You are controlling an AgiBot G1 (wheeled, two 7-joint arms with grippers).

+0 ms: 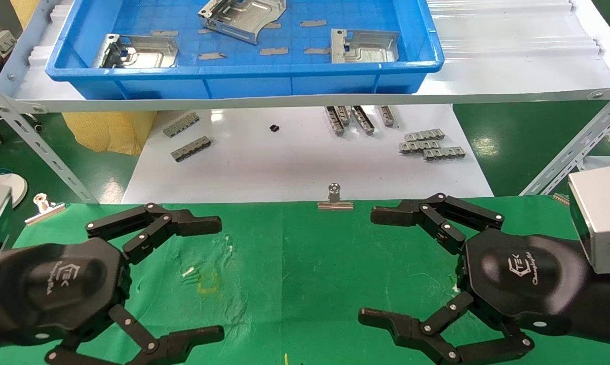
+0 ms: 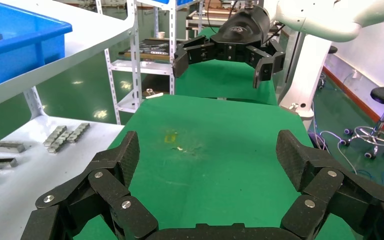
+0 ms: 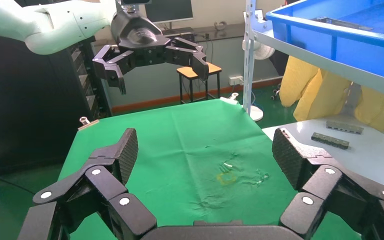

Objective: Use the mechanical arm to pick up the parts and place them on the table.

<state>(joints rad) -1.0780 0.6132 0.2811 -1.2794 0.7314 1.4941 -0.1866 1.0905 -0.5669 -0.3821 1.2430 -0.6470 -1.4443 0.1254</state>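
Note:
Three silvery sheet-metal parts lie in the blue tray (image 1: 234, 71) on the far shelf: one at the left (image 1: 135, 52), one at the middle back (image 1: 241, 17), one at the right (image 1: 364, 46). The green cloth table (image 1: 305, 263) lies below both hands. My left gripper (image 1: 219, 279) is open and empty over the table's left half; it also shows in the left wrist view (image 2: 207, 155). My right gripper (image 1: 368, 266) is open and empty over the right half; it also shows in the right wrist view (image 3: 205, 150). Both are far from the parts.
A white tabletop (image 1: 295, 162) between the tray and the cloth bears grey comb-like strips (image 1: 188, 137) (image 1: 431, 144). Small flat grey tabs (image 1: 273, 51) lie in the tray. Binder clips (image 1: 335, 200) (image 1: 44, 208) sit on the cloth's far edge. Slanted metal shelf struts (image 1: 573, 147) stand at both sides.

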